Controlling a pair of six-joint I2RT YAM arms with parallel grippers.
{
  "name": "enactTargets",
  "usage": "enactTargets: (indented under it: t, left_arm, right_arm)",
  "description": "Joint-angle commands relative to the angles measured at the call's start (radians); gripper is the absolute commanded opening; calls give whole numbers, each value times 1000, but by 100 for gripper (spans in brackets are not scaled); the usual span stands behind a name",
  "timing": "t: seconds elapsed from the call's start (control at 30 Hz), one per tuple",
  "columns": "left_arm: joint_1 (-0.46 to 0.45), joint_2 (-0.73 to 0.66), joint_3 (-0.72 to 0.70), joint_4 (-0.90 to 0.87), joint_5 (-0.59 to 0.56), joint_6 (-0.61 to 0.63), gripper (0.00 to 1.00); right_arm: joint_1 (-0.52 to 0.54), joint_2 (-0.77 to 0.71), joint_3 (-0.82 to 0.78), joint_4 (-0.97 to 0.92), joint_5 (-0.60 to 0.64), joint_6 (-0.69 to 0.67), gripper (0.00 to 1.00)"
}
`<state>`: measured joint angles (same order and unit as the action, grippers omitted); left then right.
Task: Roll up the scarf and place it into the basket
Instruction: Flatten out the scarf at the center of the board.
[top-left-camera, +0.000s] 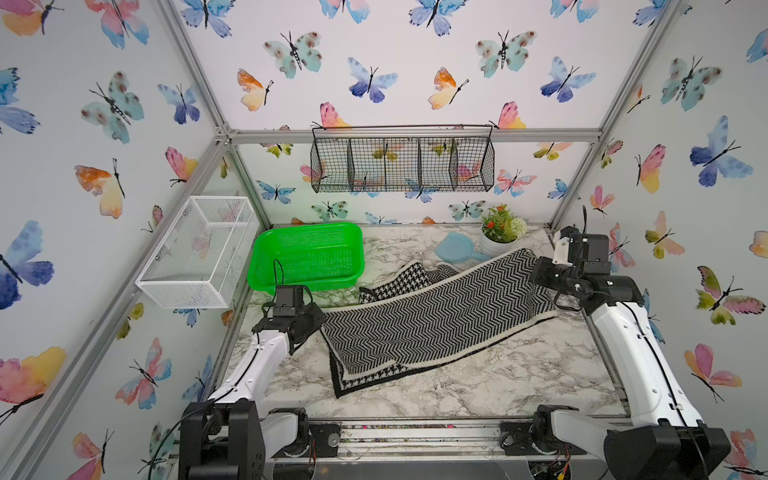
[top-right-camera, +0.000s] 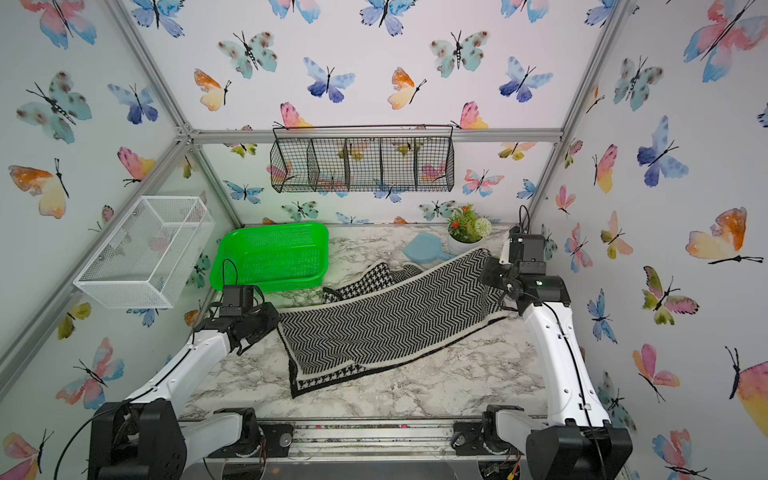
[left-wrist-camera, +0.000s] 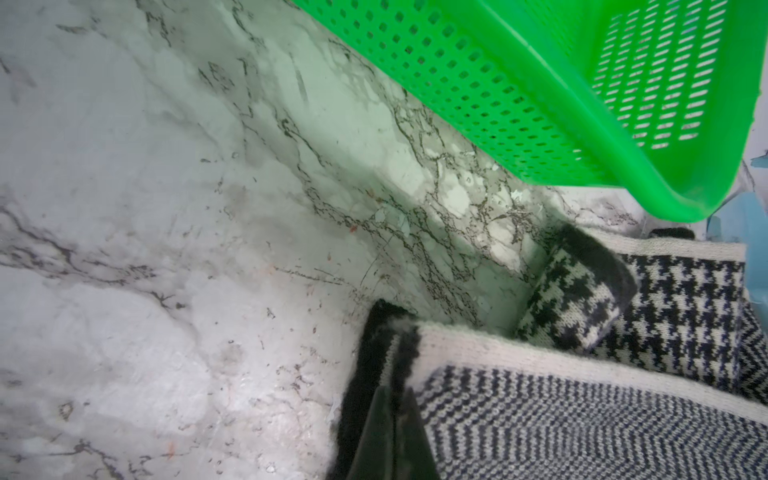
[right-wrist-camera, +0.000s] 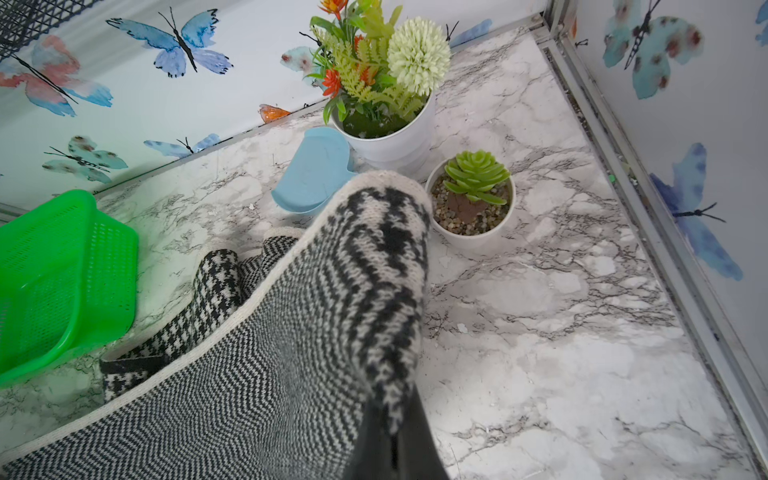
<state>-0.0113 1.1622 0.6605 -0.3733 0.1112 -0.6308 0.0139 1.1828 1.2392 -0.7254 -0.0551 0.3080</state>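
The marble table (top-left-camera: 540, 370) carries basket (top-left-camera: 307, 227), scarf (top-left-camera: 436, 316), blue scoop (top-left-camera: 455, 248), flower pot (top-left-camera: 493, 245) and potted succulent (right-wrist-camera: 473, 199).

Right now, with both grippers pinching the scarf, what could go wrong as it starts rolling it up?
1. The left gripper pinches only the thin black border of the scarf, so a pull could slip it free.
2. The right gripper holds its corner close to the succulent pot and blue dish; a swing might knock them.
3. The houndstooth end lies bunched near the basket and may roll up unevenly.
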Motion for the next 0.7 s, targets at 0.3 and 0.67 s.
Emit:
enactTargets:
  t: [0.3, 0.67]
  left_arm:
    - [-16, 0, 16, -106, 54, 46, 99]
    - [-535, 20, 147, 80, 72, -194, 98]
  right_arm:
    - [-11, 21, 18, 34, -12, -5, 2]
    - [-11, -21, 130, 7, -206, 28, 1]
